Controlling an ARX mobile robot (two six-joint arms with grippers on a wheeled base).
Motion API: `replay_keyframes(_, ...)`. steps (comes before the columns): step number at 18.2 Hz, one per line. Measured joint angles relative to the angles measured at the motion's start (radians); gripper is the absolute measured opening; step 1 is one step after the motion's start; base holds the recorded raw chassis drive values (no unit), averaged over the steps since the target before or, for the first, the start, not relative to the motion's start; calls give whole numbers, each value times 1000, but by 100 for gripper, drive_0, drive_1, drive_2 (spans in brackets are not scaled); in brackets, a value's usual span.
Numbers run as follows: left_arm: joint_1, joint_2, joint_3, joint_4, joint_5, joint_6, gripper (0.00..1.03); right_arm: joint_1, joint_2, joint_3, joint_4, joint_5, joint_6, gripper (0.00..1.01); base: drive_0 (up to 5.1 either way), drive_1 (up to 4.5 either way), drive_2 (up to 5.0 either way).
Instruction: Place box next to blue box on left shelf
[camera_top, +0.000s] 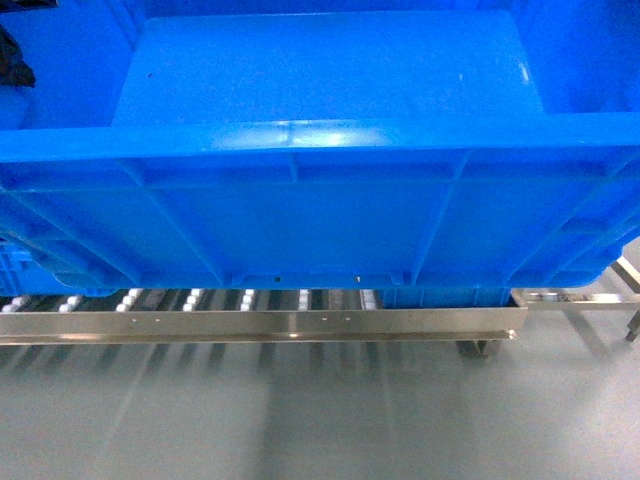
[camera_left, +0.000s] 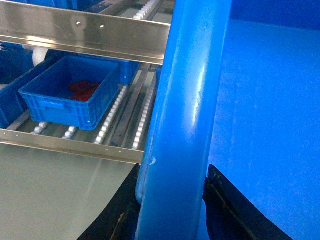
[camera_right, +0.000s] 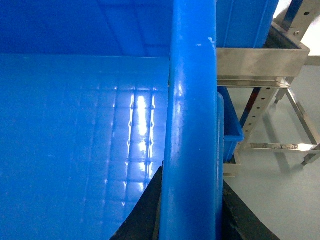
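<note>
The box (camera_top: 320, 200), a large bright blue open crate, hangs in front of me and fills the upper head view. My left gripper (camera_left: 172, 200) is shut on its left rim (camera_left: 185, 110), one black finger on each side of the rim. On the opposite rim (camera_right: 192, 100) my right gripper (camera_right: 192, 205) is shut the same way. Below the box lies the left shelf with white rollers (camera_top: 190, 298) and a steel front rail (camera_top: 260, 325). A smaller blue box (camera_left: 70, 97) holding something red sits on the lower roller tracks, left of the held box.
An upper steel rail (camera_left: 90, 30) crosses above the smaller box. More blue boxes (camera_right: 245, 20) stand on the rack past the right rim. Steel legs and braces (camera_right: 280, 100) stand at the right, with a caster (camera_top: 475, 348) under the rail's end. Grey floor (camera_top: 320, 420) lies in front.
</note>
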Motion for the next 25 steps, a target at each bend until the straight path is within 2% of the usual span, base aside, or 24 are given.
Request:
replay_keyframes(13, 0, 0, 0, -1, 0, 0, 32, -1, 0, 0, -3, 0, 1, 18, -494, 243, 243)
replay_keyframes(25, 2, 0, 0, -3, 0, 2, 32, 4, 0, -1, -2, 3, 0, 18, 0, 0, 0)
